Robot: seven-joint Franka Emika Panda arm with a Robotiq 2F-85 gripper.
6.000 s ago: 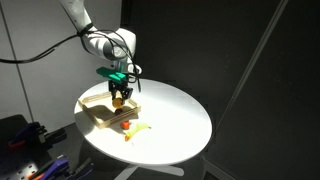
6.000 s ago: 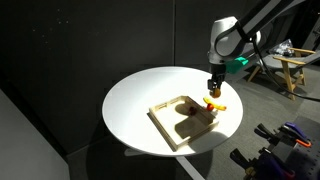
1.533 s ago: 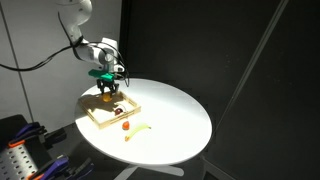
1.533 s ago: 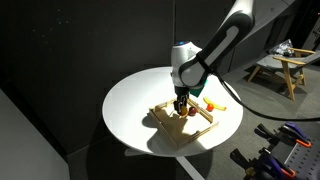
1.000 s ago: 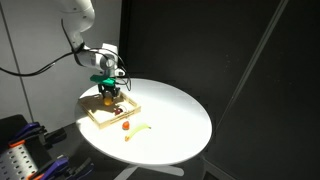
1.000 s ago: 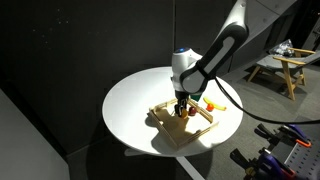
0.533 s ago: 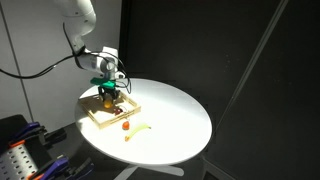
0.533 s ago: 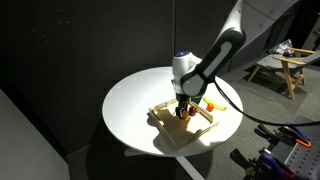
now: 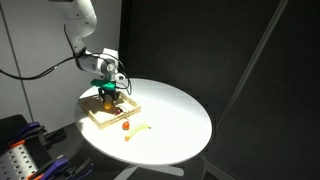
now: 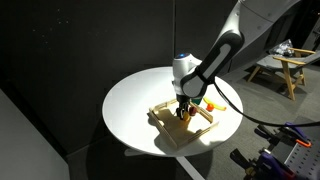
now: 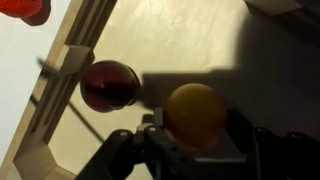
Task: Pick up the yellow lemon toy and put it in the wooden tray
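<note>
The tool [image 11: 197,133] is narrowed onto the yellow lemon toy [image 11: 195,113] — in the wrist view a finger sits on each side of the fruit, so it reads as held. The toy lies straight below the wrist and over the floor of the wooden tray [image 11: 175,40], inside the rim rather than above it. It looks round from here, with no long axis to mind. Whether it already touches the wood cannot be told.

Just beside the lemon, toward the tray's side wall, rests a dark red ball [image 11: 108,85], near but apart. I judge a plain release downward should clear it, though a rolling lemon might nudge it. Beyond the wall, out on the white table [image 11: 20,60], lies a small red toy [image 11: 22,8].

In both exterior views the tool [image 9: 108,92] [image 10: 183,108] hangs low over the tray [image 9: 96,118] [image 10: 170,137], which sits near the edge of the round table [image 9: 175,115]. The red toy [image 9: 125,125] and a thin banana-like toy [image 9: 141,128] lie just outside the tray. Dark walls close the room behind — the wood is flat and bare.
</note>
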